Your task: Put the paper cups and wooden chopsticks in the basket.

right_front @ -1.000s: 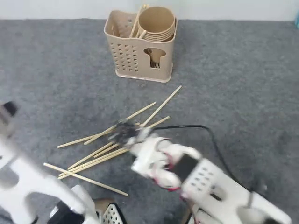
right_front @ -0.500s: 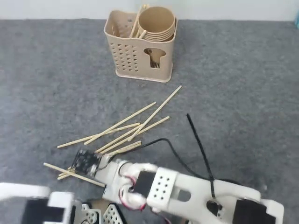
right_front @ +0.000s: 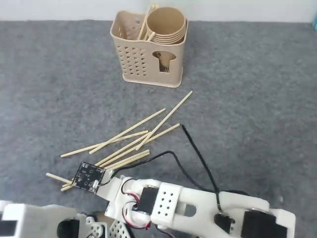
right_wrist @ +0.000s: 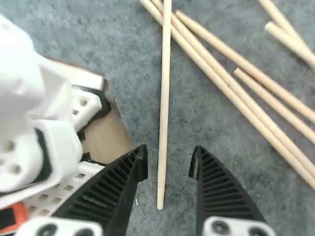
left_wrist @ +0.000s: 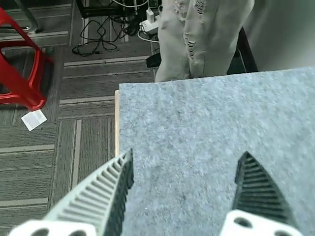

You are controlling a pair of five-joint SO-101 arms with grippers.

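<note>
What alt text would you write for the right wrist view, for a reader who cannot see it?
The open right gripper frames the end of a single wooden chopstick, which lies on the grey mat between its black ribbed fingers. Beyond it lie more chopsticks, and white arm parts stand close by.
</note>
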